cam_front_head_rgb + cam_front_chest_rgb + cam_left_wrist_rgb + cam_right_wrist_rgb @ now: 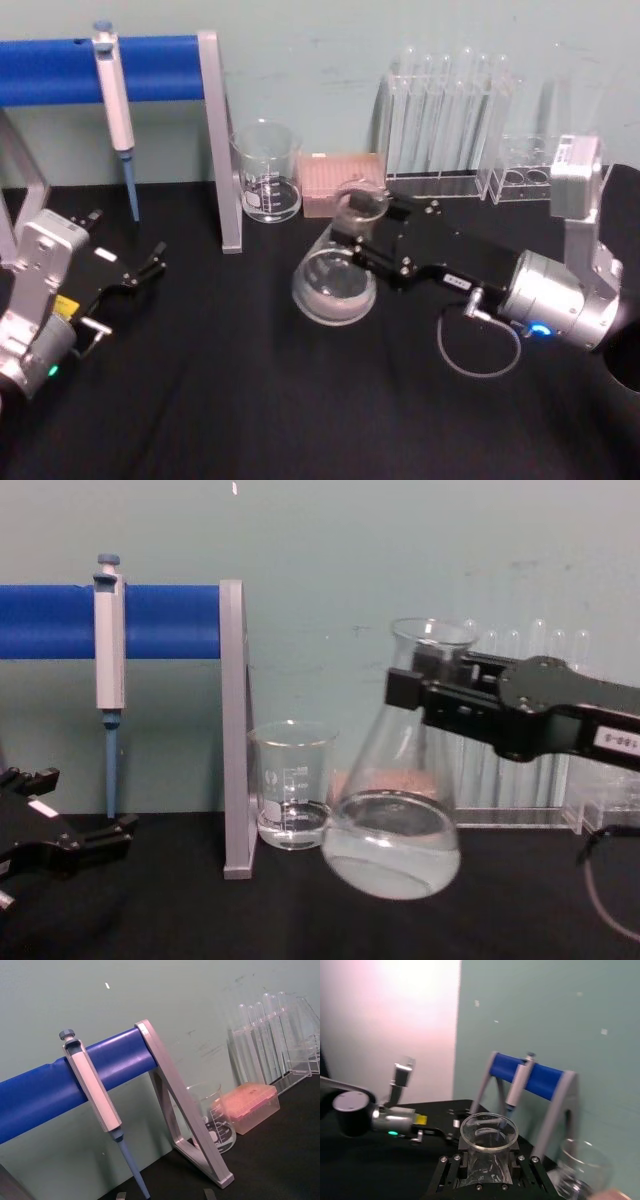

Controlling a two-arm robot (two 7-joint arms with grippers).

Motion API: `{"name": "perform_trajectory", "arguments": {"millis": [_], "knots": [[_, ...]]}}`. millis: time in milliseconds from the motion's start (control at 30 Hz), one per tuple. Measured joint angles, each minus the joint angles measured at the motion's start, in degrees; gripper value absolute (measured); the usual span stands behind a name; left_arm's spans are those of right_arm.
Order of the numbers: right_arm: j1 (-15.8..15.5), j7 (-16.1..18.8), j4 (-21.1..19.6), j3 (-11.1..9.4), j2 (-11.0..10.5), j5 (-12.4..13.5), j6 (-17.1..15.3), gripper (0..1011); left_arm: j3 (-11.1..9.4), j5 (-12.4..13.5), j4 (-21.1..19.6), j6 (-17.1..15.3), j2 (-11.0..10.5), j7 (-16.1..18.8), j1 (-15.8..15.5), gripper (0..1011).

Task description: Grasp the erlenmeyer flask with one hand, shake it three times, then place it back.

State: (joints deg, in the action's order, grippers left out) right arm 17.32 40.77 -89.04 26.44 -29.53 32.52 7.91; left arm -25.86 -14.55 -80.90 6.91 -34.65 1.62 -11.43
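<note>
The right gripper [362, 222] is clamped on the neck of the flask [335, 278], just under the flared rim, with one jaw on each side. The flask hangs tilted in front of the beaker [267, 175] and the pink box [335, 182], its wide base low over the black table [250, 400]. I cannot tell whether its lower edge touches the table. A shallow pool of clear liquid lies in the base (plainest from the chest view). The left gripper [148, 262] rests at the table's left side, near the blue stand [60, 68], its fingers apart and holding nothing.

By its look the flask is thin glass: stiff, smooth, and easy to crack against the beaker or the table. The liquid makes it bottom-heavy, so it will likely swing about the neck. The neck seems the sensible hold, since the sloping cone below gives flat jaws little to bite on. A firm grip, short shakes and a flat set-down would suit it.
</note>
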Motion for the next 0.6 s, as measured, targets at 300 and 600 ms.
{"name": "perform_trajectory", "arguments": {"millis": [300,600], "knots": [[-3.1,-6.3,-1.0,-4.1,-2.0,-0.1,0.3,449,0.0,0.0,0.0,0.0,0.0,0.0,0.0,1001],[-8.1,-13.2,-3.2,-10.4,-3.7,-1.4,0.3,449,0.0,0.0,0.0,0.0,0.0,0.0,0.0,1001]]}}
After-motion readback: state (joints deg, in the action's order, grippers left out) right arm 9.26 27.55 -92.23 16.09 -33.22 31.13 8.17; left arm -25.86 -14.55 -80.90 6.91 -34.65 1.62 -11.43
